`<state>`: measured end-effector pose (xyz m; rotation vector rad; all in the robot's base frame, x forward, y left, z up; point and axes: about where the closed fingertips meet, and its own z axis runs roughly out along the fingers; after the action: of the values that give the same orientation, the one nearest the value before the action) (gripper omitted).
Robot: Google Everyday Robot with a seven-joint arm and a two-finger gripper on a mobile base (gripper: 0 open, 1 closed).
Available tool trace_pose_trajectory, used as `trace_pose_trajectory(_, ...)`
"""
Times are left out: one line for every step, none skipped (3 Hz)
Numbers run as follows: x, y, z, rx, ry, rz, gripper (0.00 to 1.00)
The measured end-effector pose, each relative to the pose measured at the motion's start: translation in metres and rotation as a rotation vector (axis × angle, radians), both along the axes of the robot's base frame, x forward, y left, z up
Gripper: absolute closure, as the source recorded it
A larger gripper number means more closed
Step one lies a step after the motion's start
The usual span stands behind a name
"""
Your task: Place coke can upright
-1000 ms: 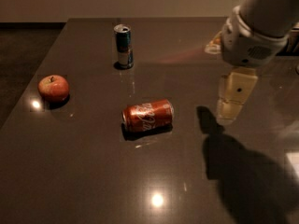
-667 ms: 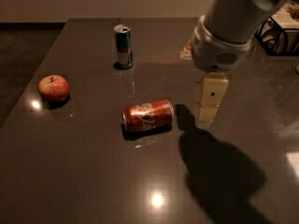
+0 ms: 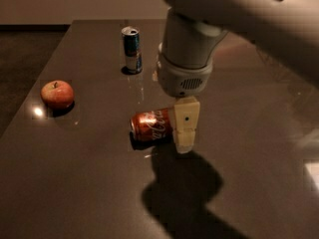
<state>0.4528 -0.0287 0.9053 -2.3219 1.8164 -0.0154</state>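
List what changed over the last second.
The tool swung left in view, from well right of the coke can to its right end, now overlapping it; whether it grips it cannot be told. The coke can lies on its side as before; apple and blue can stayed put.

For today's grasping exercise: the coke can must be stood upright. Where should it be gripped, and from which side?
Probably across the round body of the coke can, near its middle, coming from above: it lies on its side on the table, lengthwise left to right, both curved flanks free. The gripper hangs at its right end.
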Motion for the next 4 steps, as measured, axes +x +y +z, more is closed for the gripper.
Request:
trace_pose_trajectory(-0.008, 0.024, -0.022, -0.048, 0.026, 0.061, 0.0)
trace_pose_trajectory(-0.012, 0.04, -0.04, -0.088, 0.043, 0.088, 0.0)
trace_pose_trajectory(-0.01, 0.048, -0.053, -0.118, 0.065, 0.074, 0.18)
trace_pose_trajectory(-0.006, 0.051, -0.058, -0.123, 0.091, 0.049, 0.41)
